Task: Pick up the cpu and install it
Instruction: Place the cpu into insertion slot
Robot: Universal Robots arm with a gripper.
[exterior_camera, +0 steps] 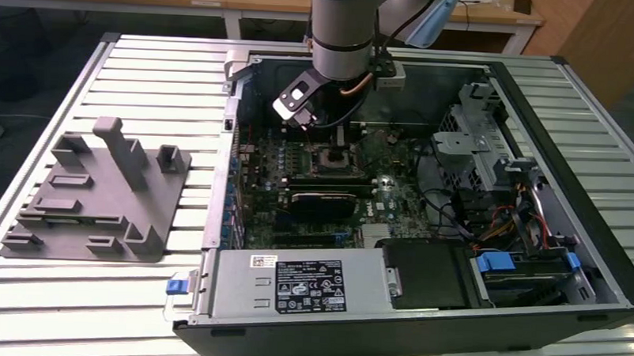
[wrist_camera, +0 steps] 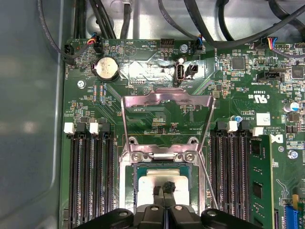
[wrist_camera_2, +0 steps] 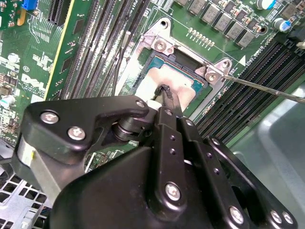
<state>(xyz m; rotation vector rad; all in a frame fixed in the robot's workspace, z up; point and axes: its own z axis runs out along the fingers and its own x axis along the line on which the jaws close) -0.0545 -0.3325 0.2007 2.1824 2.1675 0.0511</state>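
1. In the exterior view an open computer case (exterior_camera: 216,222) lies on a slatted metal surface (exterior_camera: 102,297). The arm (exterior_camera: 343,32) reaches down into it over the middle of the green board (exterior_camera: 260,164).
2. The cpu (wrist_camera: 147,185) lies flat in the socket (wrist_camera: 125,188) on that board, its silvery top facing up. The socket's hinged metal plate (wrist_camera: 167,98) is swung open and away from it.
3. The tool (wrist_camera: 165,187) is drawn narrow, with its two black fingers (wrist_camera_2: 167,102) close together. In both wrist views their tips meet on the middle of the cpu's top. They pinch nothing there.
4. Rows of long black memory slots (wrist_camera: 90,176) run along both sides of the socket. A round coin battery (wrist_camera: 106,68) sits farther off on the board.
5. A grey plastic block (exterior_camera: 95,194) rests on the surface well apart from the case, on the exterior view's left.
6. A silver power supply (exterior_camera: 297,284) fills the case's near corner.
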